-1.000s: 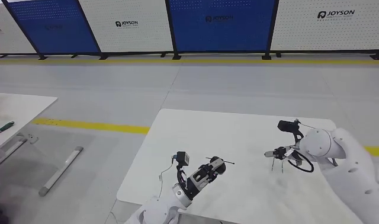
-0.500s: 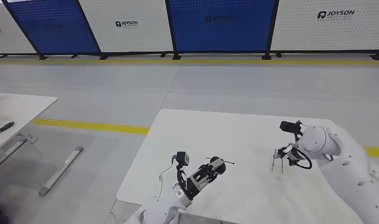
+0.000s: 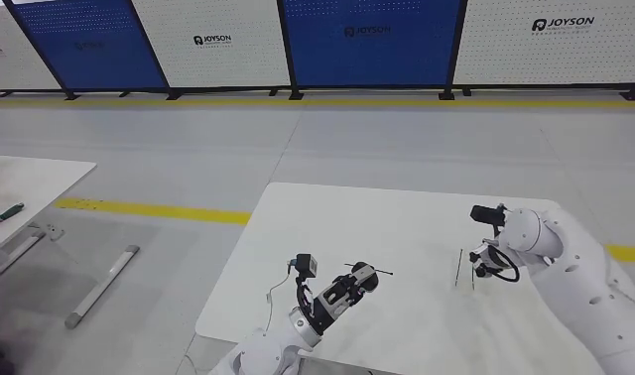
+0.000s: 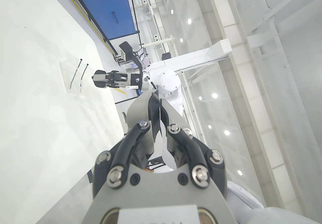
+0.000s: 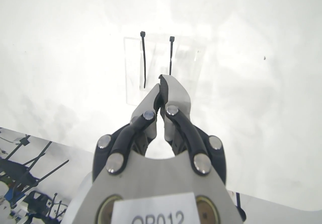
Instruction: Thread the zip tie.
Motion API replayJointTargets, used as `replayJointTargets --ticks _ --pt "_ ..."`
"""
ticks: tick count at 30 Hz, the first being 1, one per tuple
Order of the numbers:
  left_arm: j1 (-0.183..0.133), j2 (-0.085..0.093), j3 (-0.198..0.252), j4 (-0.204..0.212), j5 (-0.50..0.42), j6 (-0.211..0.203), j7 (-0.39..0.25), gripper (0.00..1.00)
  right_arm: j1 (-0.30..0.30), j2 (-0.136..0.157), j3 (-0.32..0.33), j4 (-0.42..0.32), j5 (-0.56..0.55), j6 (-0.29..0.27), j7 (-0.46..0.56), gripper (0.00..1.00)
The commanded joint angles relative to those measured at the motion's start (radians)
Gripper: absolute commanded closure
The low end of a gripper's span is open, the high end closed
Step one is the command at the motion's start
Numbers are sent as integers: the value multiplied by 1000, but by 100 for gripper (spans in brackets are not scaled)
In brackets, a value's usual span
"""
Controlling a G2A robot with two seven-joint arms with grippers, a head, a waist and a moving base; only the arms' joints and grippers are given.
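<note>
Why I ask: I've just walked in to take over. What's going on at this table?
The left gripper is shut on a black zip tie, held above the white table. Two spare zip ties lie side by side on a clear sheet. The right gripper is shut, its tip in the air above the spares. No tie looks threaded yet.

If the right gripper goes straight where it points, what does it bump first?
Probably the nearer zip tie, lying just ahead of the right gripper on the clear plate, though how high the gripper sits above it is unclear.
</note>
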Motion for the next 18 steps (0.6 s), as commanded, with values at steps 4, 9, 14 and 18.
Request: replayJointTargets --ticks 4,9,14,18 --pt "0 0 0 0 0 0 0 100 5 -13 2 13 -10 0 6 80" --pt "0 0 0 0 0 0 0 100 8 -24 2 24 -27 0 14 79" --pt "0 0 0 0 0 0 0 100 15 -36 -2 52 -46 0 21 71" --pt "0 0 0 0 0 0 0 100 22 -49 -4 77 -54 0 18 71"
